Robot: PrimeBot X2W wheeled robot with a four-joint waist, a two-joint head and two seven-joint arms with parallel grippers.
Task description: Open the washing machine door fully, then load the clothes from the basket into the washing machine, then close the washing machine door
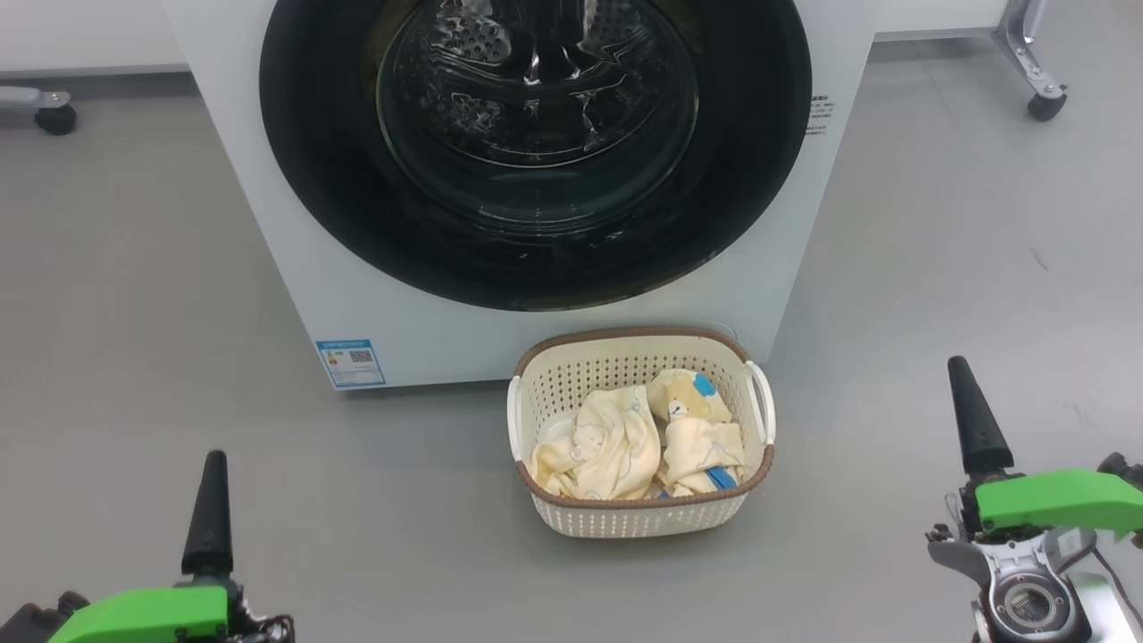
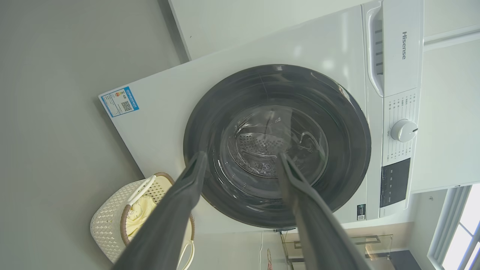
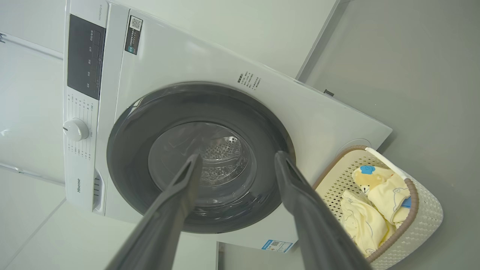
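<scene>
The white washing machine [image 1: 268, 223] stands ahead with its door [image 1: 312, 179] shut, black rim flush against the front and the steel drum visible through the glass. The cream basket [image 1: 625, 335] sits on the floor right in front of it, holding the pale yellow clothes [image 1: 616, 446]. My left gripper [image 2: 242, 154] is open and empty, low at the left and well short of the machine, one dark finger [image 1: 208, 518] showing in the head view. My right gripper [image 3: 238, 154] is open and empty too, low at the right, its finger [image 1: 975, 420] to the right of the basket.
Grey floor spreads on both sides of the machine. Wheeled frame feet stand at the far left [image 1: 54, 112] and far right [image 1: 1040, 94]. A blue label [image 1: 350, 362] marks the machine's lower front; its dial [image 2: 403, 130] and control panel sit above the door.
</scene>
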